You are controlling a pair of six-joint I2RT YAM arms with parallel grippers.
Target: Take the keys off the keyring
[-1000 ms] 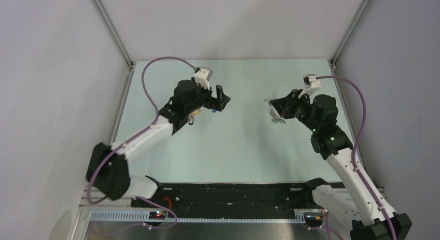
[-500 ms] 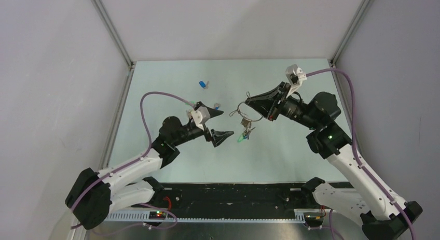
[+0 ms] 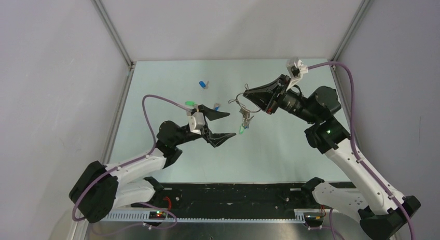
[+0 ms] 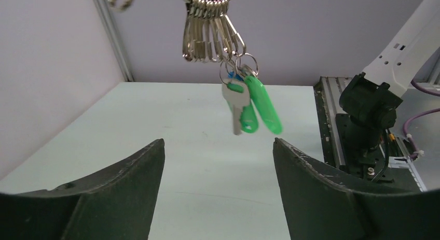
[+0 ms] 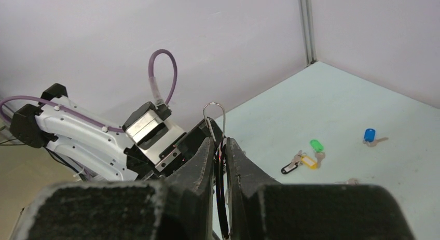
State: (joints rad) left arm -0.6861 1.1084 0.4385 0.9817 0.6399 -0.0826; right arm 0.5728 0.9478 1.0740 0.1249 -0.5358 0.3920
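My right gripper is shut on the thin silver keyring and holds it in the air above the table's middle. A wire loop sticks out past its closed fingers in the right wrist view. The keys hang in a bunch under the ring: several silver hooks, a bare silver key and green-capped keys. My left gripper is open and empty, just left of and below the hanging keys; in its wrist view the keys dangle above the gap.
Loose keys lie on the mat behind the left arm: a blue-capped one, a green-capped one and a yellow-capped key with a dark tag. The enclosure walls stand close on the left, back and right.
The right gripper has lifted the keyring off the mat and carried it left toward the middle. The left arm has swung up from the back to below the hanging keys, jaws open.
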